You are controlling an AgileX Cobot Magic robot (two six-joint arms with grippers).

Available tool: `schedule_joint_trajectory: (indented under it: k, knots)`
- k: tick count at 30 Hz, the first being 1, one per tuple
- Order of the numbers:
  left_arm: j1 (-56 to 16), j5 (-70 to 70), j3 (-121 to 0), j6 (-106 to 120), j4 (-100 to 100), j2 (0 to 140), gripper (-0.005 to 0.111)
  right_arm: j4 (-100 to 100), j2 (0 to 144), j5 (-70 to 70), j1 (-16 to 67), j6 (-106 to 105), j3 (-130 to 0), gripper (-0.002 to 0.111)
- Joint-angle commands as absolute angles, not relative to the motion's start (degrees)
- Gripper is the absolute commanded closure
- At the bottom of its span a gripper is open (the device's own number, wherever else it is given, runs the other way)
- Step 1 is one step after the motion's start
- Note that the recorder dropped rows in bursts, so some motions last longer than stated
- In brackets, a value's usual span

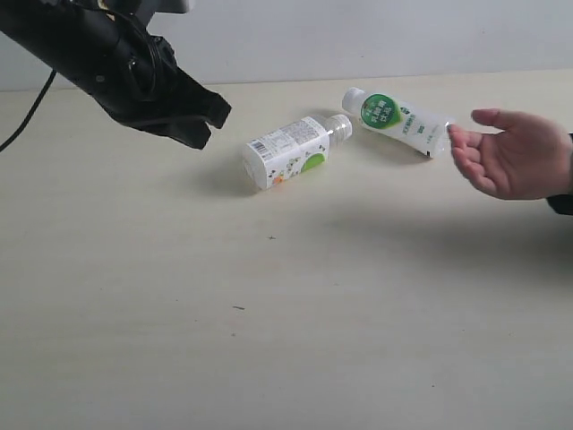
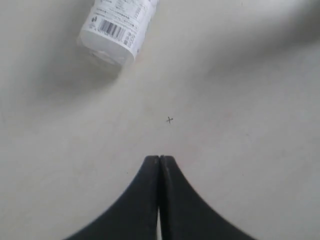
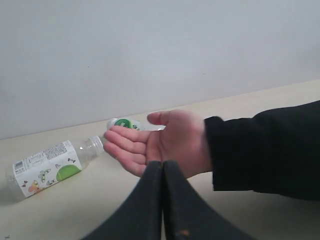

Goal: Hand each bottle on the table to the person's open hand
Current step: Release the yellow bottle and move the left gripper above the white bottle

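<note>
Two bottles lie on their sides on the table [image 1: 269, 340]. The clear-capped bottle with the white printed label [image 1: 291, 151] [image 3: 42, 167] rests near the middle; its base shows in the left wrist view [image 2: 117, 27]. The white bottle with the green round mark [image 1: 394, 119] [image 3: 125, 123] lies further right, close to the fingertips of the person's open hand [image 1: 515, 154] [image 3: 162, 142], which is palm up and empty. My left gripper [image 1: 210, 121] [image 2: 159, 158] hangs shut and empty above the table, left of the labelled bottle. My right gripper [image 3: 162, 163] is shut, empty, in front of the hand. The red-label and yellow bottles are out of view.
A pale wall [image 1: 376, 36] runs behind the table's far edge. The person's black sleeve [image 3: 265, 150] reaches in from the right. A few tiny dark specks [image 1: 238, 308] mark the tabletop.
</note>
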State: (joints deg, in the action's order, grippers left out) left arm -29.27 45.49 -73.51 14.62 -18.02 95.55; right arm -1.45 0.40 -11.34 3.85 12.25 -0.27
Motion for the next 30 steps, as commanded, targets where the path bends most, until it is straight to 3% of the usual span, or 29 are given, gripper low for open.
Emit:
schedule_joint_trajectory:
  k: [1,10,23,26,28,30]
  knots:
    - [-29.16,41.97,-73.07,15.38,-17.89,95.08,0.107,-1.47,0.0,-10.59,3.51,12.09,0.0,0.108]
    - [-29.16,40.01,-76.4,19.28,-17.52,96.9,0.107,-1.47,0.0,-10.59,3.51,12.09,0.0,0.108]
    - [-29.16,58.76,-110.71,19.28,-14.13,118.17,0.105,-1.47,0.0,-10.59,3.51,12.09,0.0,0.108]
    - [-29.16,59.42,-116.77,23.1,-13.98,123.15,0.089,-1.47,0.0,-10.59,3.51,12.09,0.0,0.108]
    - [-29.16,59.57,-119.02,26.17,-14.1,125.45,0.069,-1.47,0.0,-10.59,3.51,12.09,0.0,0.108]
    - [-29.16,59.36,-120.49,28.52,-14.25,127.56,0.039,-1.47,0.0,-10.59,3.51,12.09,0.0,0.108]
